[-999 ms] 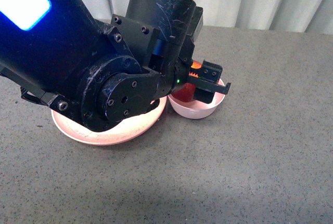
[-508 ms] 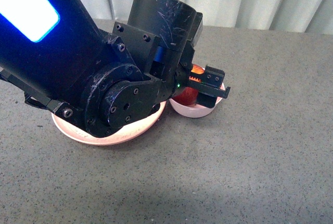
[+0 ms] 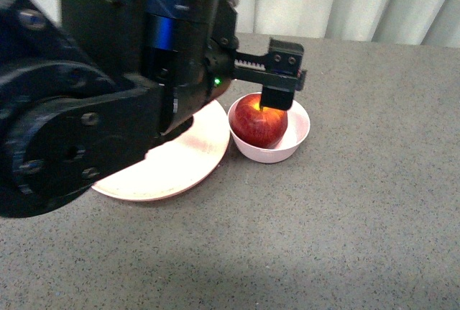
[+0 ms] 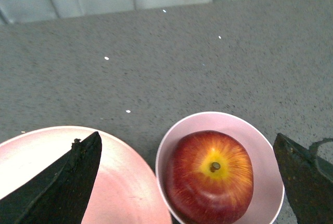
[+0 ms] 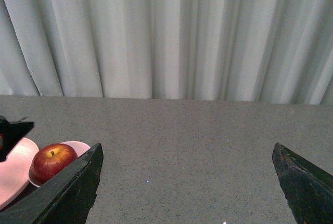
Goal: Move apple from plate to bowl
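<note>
My left gripper [image 4: 187,182] hangs above the bowl [image 3: 296,137] with its jaws spread wide and holding nothing. In the left wrist view one dark, wedge-shaped finger [image 4: 62,180] lies over the plate [image 4: 130,193]; the other finger [image 4: 307,182] stands past the far side of the bowl, so the whole bowl sits in the gap between them. In the front view a black finger block [image 3: 277,90] hovers just over the top of the apple [image 3: 257,121]; whether it touches the skin cannot be told.

The apple rests inside the bowl, stem up. It is round and glossy, dark red with fine streaks, with a yellow patch around a short brown stem. It fills most of the bowl, leaving a crescent of bare wall on the side away from the plate.

The bowl is small, round, pale pink-white and smooth-sided. The plate lies just beside it, rims close or touching; it is wide, shallow, salmon-pink, with a low rim, and most of it is hidden behind my left arm [image 3: 93,108], whose black casing is scuffed and bolted.

Both dishes stand on a grey, finely speckled tabletop [image 3: 359,238] with a matte grain. Beyond the bowl, at the table's far edge, hangs a pale pleated curtain [image 5: 166,37].

My right gripper [image 5: 187,187] is well apart from the bowl, its two dark tapered fingers [image 5: 67,193] set far apart over bare tabletop and gripping nothing.
</note>
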Controlling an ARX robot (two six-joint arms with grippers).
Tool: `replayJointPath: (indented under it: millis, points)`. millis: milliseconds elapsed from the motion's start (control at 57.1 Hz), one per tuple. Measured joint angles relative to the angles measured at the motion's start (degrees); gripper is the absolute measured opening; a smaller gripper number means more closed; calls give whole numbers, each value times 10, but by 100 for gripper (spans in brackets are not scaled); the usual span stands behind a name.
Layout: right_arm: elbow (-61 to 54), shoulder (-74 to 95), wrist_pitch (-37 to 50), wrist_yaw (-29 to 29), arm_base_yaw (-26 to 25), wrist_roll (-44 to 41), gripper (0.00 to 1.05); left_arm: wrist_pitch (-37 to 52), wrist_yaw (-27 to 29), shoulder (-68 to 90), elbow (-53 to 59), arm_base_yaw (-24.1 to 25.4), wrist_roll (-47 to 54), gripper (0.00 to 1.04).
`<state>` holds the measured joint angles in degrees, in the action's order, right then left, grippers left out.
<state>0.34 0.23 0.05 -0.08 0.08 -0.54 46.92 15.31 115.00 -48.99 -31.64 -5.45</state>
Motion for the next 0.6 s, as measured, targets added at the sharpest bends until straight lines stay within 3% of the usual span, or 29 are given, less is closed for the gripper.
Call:
replayJointPath:
  millis: [333,386,456,596]
  points:
    - [0,0,0,0,0,0,95,32,79,-116,157,45,-31,97]
    - [0,0,0,0,0,0,95,142,96,-102,185,52,-5,88]
    - [0,0,0,0,0,0,95,267,77,-104,238,68,22,75]
    - [0,0,0,2,0,0,95,318,45,-179,312,113,40,52]
